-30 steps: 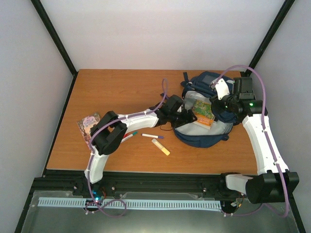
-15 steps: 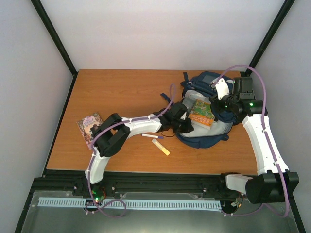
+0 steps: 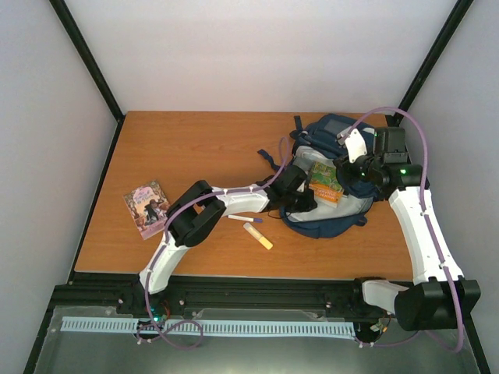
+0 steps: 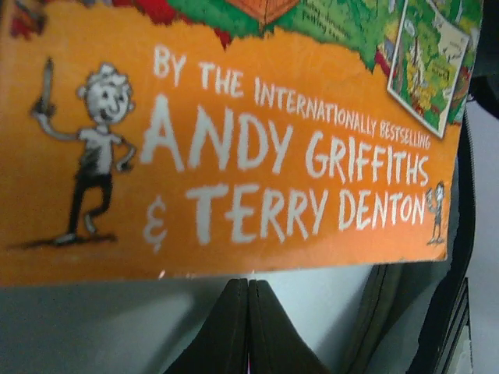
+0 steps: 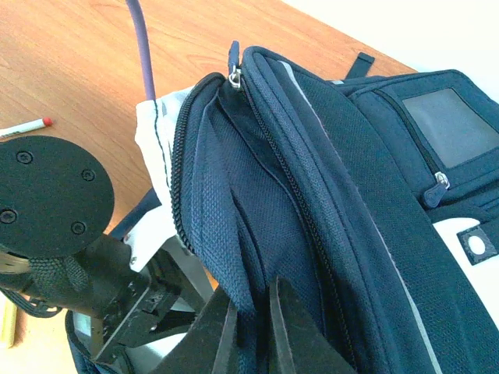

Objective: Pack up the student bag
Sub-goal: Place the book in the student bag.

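Student bag [image 5: 351,195] open w/ right end effector [image 5: 251,296] pinching its flap, left end effector [image 4: 248,292] closed inside by book [image 4: 234,140].

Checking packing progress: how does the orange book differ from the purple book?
The orange book lies in the open student bag; the purple book lies out on the table. The shut left gripper sits at the orange book's edge; no gripper is near the purple book. Both lie cover up.

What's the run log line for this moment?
left tool: shut, empty, near orange book edge | right tool: shut on student bag rim | orange book: inside open bag | loose: second book, pen
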`<state>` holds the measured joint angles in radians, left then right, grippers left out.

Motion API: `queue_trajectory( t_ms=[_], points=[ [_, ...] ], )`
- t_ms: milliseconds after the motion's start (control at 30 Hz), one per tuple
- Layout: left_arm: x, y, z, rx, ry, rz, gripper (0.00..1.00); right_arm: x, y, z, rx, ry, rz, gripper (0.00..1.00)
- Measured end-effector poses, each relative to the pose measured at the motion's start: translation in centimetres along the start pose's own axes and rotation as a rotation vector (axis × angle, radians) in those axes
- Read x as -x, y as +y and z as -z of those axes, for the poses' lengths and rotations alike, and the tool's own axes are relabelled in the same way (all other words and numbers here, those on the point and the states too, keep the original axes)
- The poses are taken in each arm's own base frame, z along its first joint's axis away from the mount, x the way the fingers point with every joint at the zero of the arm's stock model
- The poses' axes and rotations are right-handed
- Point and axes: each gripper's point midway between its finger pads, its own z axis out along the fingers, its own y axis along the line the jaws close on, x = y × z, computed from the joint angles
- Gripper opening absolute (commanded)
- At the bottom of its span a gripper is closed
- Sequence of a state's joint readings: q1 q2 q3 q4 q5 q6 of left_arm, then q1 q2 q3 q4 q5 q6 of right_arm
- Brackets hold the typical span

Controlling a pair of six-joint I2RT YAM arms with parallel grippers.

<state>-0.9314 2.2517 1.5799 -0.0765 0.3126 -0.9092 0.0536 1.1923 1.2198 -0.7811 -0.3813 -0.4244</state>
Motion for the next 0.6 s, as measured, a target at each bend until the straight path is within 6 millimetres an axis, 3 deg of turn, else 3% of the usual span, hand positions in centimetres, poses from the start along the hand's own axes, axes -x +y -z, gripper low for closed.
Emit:
queue_trajectory(
  t_ms=[367, 600],
  points=[
    [2.2, -0.5, -1.3, -0.052, -0.106, 0.011, 0.01, -0.1, 0.8, 0.2, 0.035, -0.016, -0.005, 0.03],
    [4.8, -1.5, -3.0, -0.088, -0.193, -0.008, 0.01, 0.1, 1.1, 0.5, 0.044, -0.027, -0.003, 0.03]
  ],
)
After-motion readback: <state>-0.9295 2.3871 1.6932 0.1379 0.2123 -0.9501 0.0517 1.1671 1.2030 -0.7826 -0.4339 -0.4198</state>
